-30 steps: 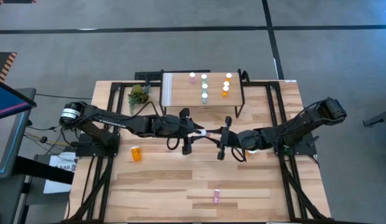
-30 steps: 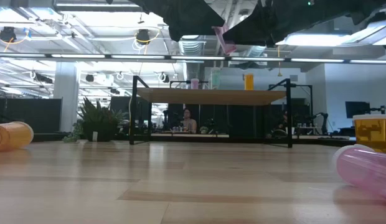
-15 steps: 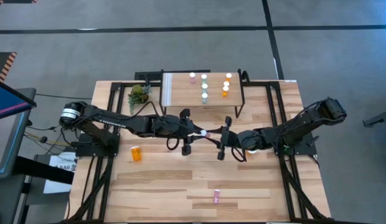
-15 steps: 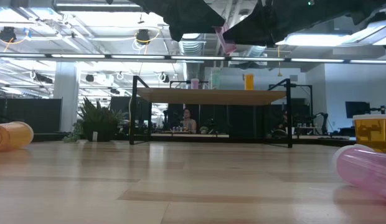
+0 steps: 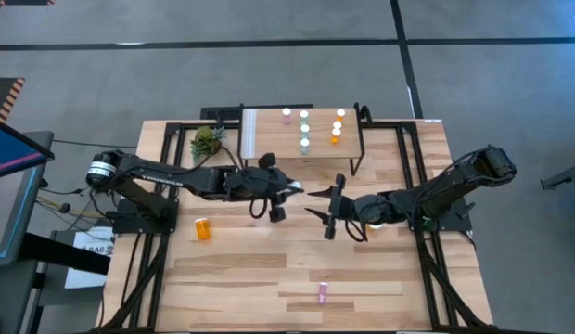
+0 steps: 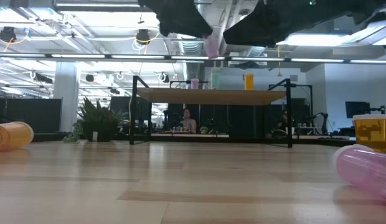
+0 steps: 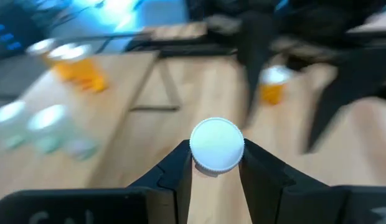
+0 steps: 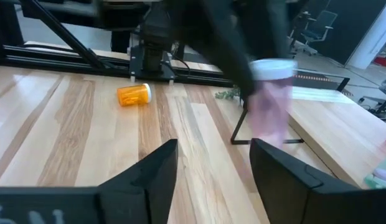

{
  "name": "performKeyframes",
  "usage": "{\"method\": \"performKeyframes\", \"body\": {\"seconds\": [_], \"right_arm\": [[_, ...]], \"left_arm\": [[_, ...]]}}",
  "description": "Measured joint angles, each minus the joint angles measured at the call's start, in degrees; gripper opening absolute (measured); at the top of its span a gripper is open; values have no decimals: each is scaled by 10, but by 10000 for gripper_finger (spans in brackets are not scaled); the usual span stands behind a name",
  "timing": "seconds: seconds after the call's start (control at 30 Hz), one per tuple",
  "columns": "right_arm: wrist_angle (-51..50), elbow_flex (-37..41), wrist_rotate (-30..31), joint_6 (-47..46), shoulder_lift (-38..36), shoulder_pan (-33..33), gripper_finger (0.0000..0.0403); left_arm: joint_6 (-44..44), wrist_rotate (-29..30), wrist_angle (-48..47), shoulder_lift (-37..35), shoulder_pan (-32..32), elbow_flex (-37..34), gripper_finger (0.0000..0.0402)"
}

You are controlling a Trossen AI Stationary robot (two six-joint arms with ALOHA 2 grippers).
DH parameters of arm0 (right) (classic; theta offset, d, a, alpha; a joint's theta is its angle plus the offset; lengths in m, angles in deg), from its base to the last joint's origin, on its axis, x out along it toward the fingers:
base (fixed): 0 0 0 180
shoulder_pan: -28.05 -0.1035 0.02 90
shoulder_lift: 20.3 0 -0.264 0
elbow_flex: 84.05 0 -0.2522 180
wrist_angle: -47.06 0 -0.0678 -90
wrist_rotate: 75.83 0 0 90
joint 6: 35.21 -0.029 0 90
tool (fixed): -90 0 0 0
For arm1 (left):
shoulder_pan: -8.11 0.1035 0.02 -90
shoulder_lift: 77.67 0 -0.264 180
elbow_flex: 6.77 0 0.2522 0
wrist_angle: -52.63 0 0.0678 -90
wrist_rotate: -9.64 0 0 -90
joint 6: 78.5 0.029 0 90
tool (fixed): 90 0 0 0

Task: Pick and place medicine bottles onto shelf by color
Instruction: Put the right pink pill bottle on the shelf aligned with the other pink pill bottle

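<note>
1. I see a pale striped wooden tabletop point(image 5: 269, 278) filling the middle of the high view, on grey floor.
2. Upper centre, the light wood shelf with a white end strip point(image 5: 269, 139) carries white-capped bottles: pink point(image 5: 287, 116), teal point(image 5: 304, 130), orange point(image 5: 335, 136).
3. Left of centre lies an orange bottle on its side point(image 5: 204, 228); low centre, a pink one point(image 5: 323, 293).
4. My left wrist view shows a white round cap point(image 7: 216, 144) between black fingers point(image 7: 174, 180).
5. A green plant point(image 5: 207, 141) sits upper left.

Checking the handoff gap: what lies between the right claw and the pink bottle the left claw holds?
Nothing but bare tabletop below, in the high view. The right claw is open beside the pink bottle, held by the left claw.
</note>
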Motion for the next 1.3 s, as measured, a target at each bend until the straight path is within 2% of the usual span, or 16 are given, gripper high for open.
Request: {"method": "performKeyframes", "body": {"seconds": [0.17, 0.43, 0.53, 0.7, 0.87, 1.1, 1.3], "right_arm": [[0, 0, 0, 0, 0, 0, 226], [0, 0, 0, 0, 0, 0, 226], [0, 0, 0, 0, 0, 0, 226], [1, 0, 1, 0, 0, 0, 226], [7, 0, 2, 0, -9, 0, 226], [-1, 0, 2, 1, -18, 0, 226], [-4, 0, 2, -2, -20, 0, 226]], "left_arm": [[-12, 57, -127, 4, 10, 65, 96], [-22, 60, -201, 5, 85, 125, 96], [-22, 30, -200, 5, 132, 131, 96], [-20, -55, -196, 6, 216, 132, 96], [-32, -133, -181, 38, 275, 133, 96], [-26, -167, -161, 72, 298, 133, 96], [-15, -169, -152, 72, 300, 133, 96]]}}
